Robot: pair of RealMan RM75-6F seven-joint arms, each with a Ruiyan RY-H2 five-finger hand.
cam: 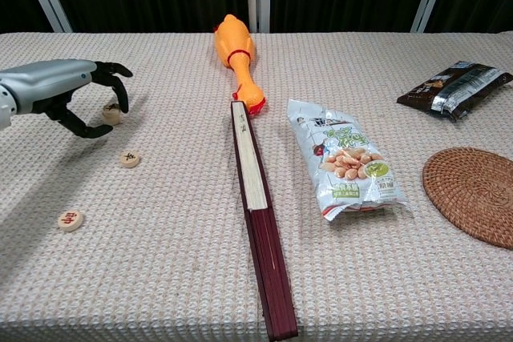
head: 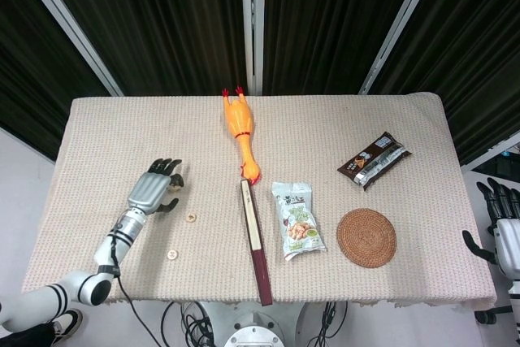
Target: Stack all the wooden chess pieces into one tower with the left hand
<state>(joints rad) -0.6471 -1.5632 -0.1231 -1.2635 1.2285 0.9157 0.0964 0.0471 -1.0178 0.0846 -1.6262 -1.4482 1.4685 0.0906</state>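
On the beige woven tablecloth [cam: 184, 278], your left hand [cam: 76, 98] pinches one small round wooden chess piece [cam: 111, 112], not yet lifted for stacking onto another pale disc piece [cam: 129, 158].

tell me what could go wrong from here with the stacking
The left hand has its fingers curled around one chess piece; whether it truly grips it is unclear, so the piece may slip on lifting. The other two pieces lie apart on the woven cloth, an uneven base for a tower. The fingers could also knock the nearest piece.
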